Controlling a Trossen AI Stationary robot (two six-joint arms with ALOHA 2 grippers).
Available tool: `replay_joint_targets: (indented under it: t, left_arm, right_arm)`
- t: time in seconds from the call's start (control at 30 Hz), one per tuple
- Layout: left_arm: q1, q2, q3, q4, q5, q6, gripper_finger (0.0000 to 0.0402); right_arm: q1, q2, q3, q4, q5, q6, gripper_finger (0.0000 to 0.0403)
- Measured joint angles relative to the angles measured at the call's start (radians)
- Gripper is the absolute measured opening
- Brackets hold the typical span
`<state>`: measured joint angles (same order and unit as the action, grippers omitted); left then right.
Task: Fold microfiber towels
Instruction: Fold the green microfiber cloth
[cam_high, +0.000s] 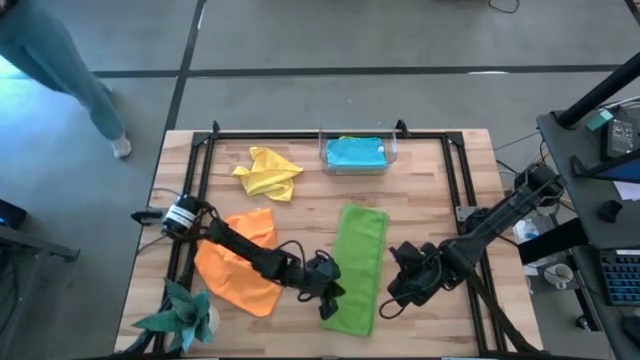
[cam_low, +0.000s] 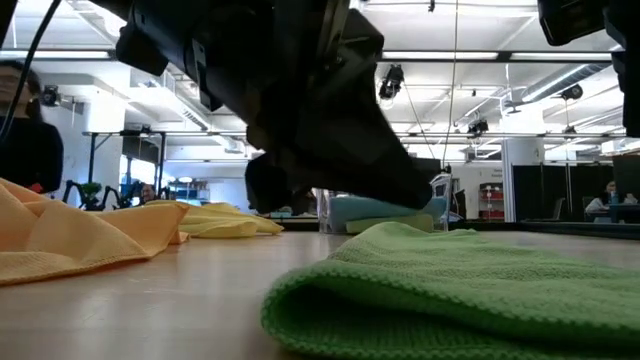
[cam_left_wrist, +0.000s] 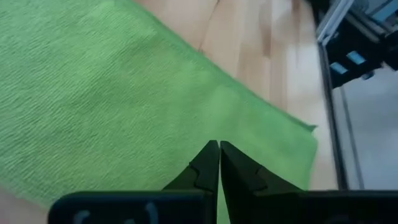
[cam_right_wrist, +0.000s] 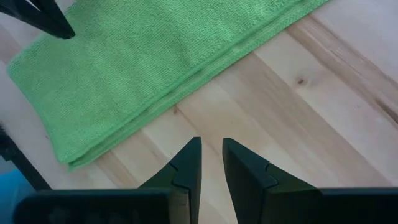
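Observation:
A lime green towel (cam_high: 360, 265) lies flat on the table, folded into a long strip running from far to near; it also shows in the low view (cam_low: 450, 290). My left gripper (cam_high: 328, 295) is shut, its tips (cam_left_wrist: 219, 146) over the strip's near left part. My right gripper (cam_high: 398, 280) is narrowly open and empty over bare wood (cam_right_wrist: 211, 146), just right of the strip. An orange towel (cam_high: 240, 262) lies crumpled at the left. A yellow towel (cam_high: 268, 172) lies crumpled at the far left. A blue towel (cam_high: 355, 152) sits in a clear bin. No darker green towel is in view. My left gripper points its shut fingers down at the green towel's upper face (cam_left_wrist: 186, 124), slanting in from the table's left. I cannot tell whether the tips touch the cloth or stand just above it. The towel lies flat on the table.
A clear bin (cam_high: 392, 150) stands at the far middle. A teal spiky ornament (cam_high: 185, 315) sits at the near left corner. A black frame (cam_high: 455, 180) runs around the table. A person (cam_high: 70, 70) stands beyond the far left corner. Bare wood shows right of the green towel.

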<state>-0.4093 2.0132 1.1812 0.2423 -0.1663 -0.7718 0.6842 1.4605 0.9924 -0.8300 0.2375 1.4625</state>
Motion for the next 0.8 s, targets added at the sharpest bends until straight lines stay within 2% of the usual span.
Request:
replay_joint_targets:
  t: [0.17,0.4,0.6,0.8]
  left_arm:
    - [0.008,-0.008,0.000,0.016,-0.001,-0.004,0.0029]
    - [0.028,-0.064,0.002,-0.017,0.005,0.024,0.0114]
    - [0.063,-0.175,0.003,-0.124,0.155,0.302,0.0163]
    - [0.055,-0.354,0.004,-0.285,0.172,0.550,0.0166]
  right_arm:
    - [0.022,0.000,0.000,0.042,0.000,0.002,0.0063]
    - [0.062,0.000,0.000,0.152,0.000,0.001,0.0063]
    - [0.104,0.031,0.000,0.333,0.024,-0.084,0.0063]
    - [0.109,0.098,-0.002,0.457,-0.013,-0.219,0.0064]
